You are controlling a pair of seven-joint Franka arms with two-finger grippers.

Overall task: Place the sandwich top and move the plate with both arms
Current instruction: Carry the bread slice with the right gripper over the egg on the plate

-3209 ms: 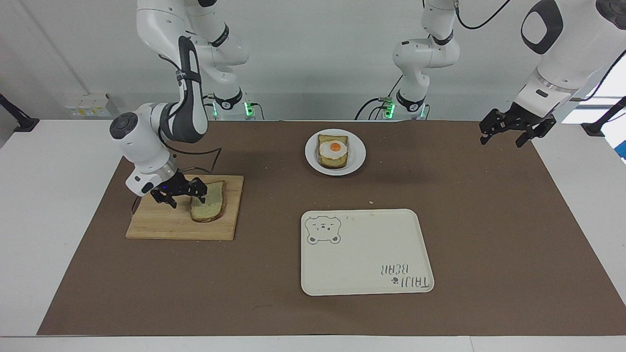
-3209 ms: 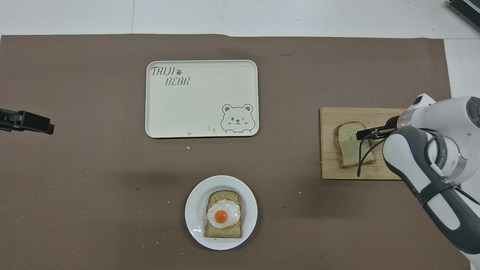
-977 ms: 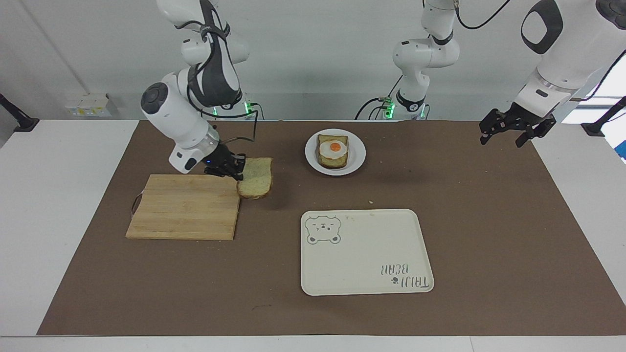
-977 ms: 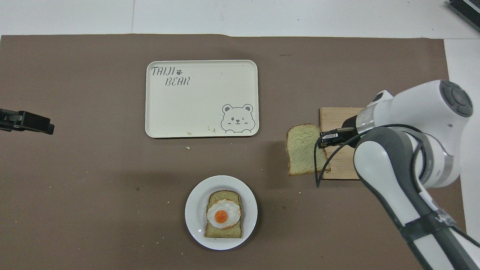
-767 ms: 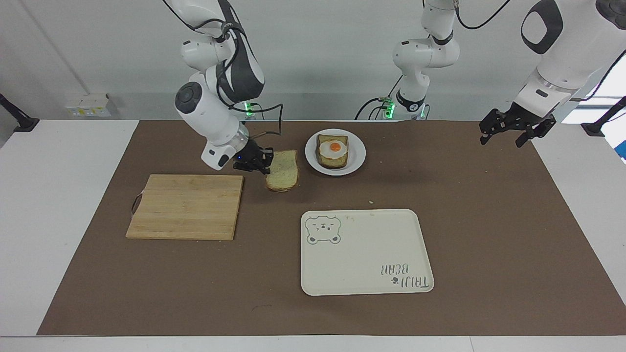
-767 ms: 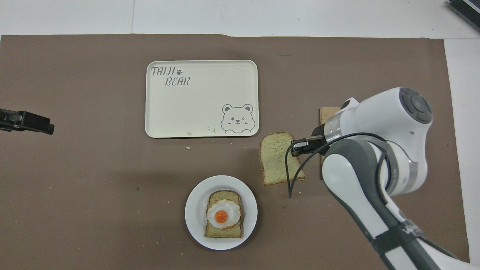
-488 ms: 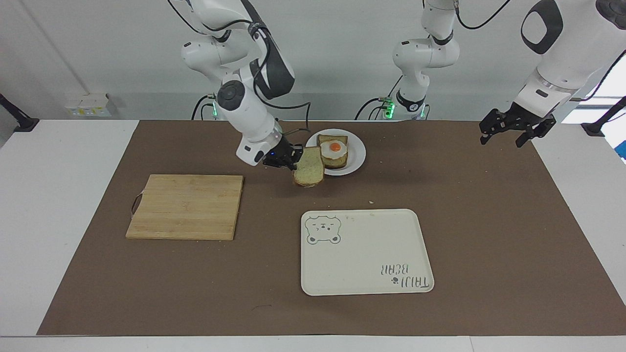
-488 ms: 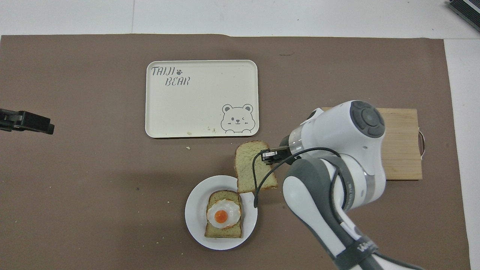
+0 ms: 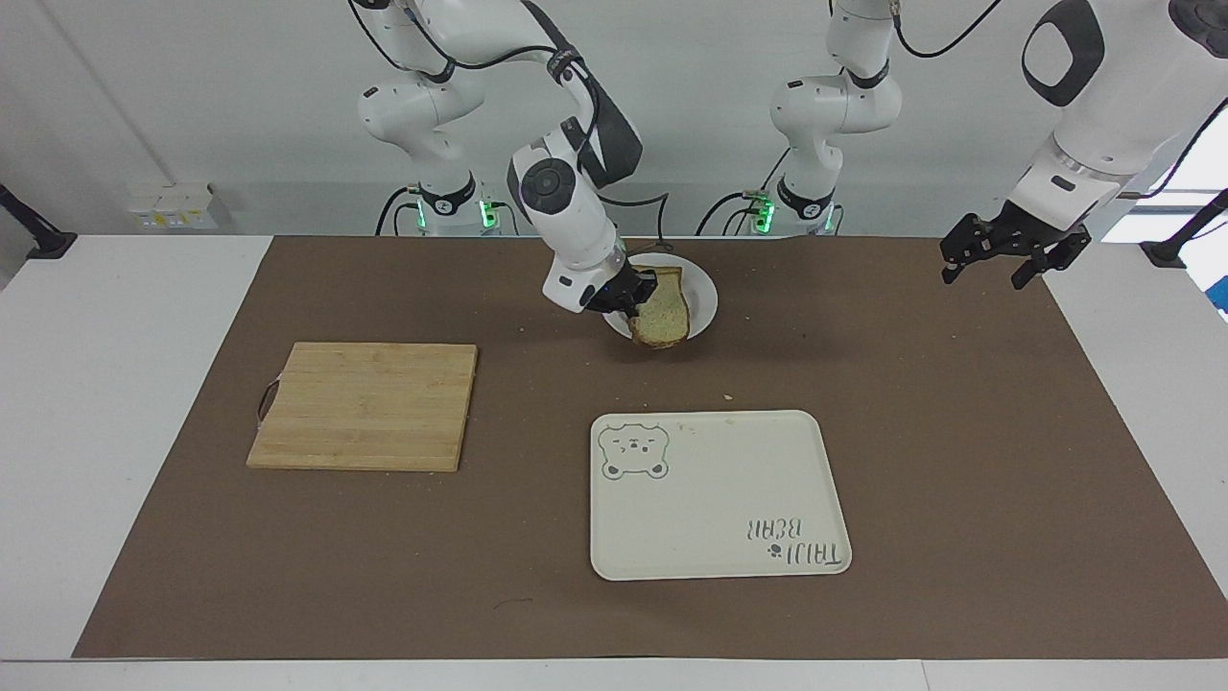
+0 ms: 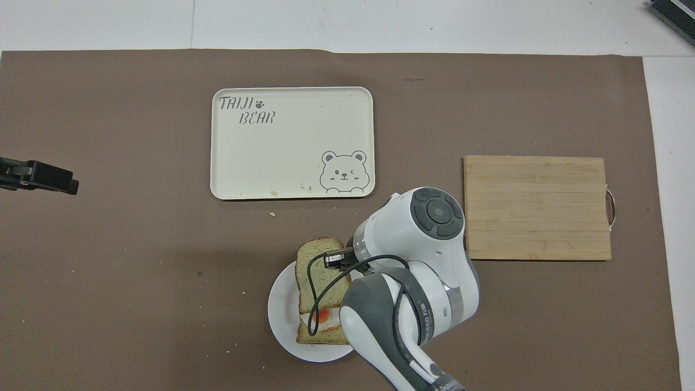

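Facing view: brown mat (image 9: 959, 461) on white table (image 9: 115, 384), white wall; right hand (image 9: 628, 296) grasping sandwich top (image 9: 662, 312) over plate (image 9: 705, 299).

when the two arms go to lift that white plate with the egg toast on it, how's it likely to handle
The plate looks rigid, so it should lift without flexing. Its rim is low and glossy, so a gripper might slip on it. The egg toast lies loose on it, and the sandwich top, held over it by the right gripper, would add another loose layer, so tilting could probably slide the stack.
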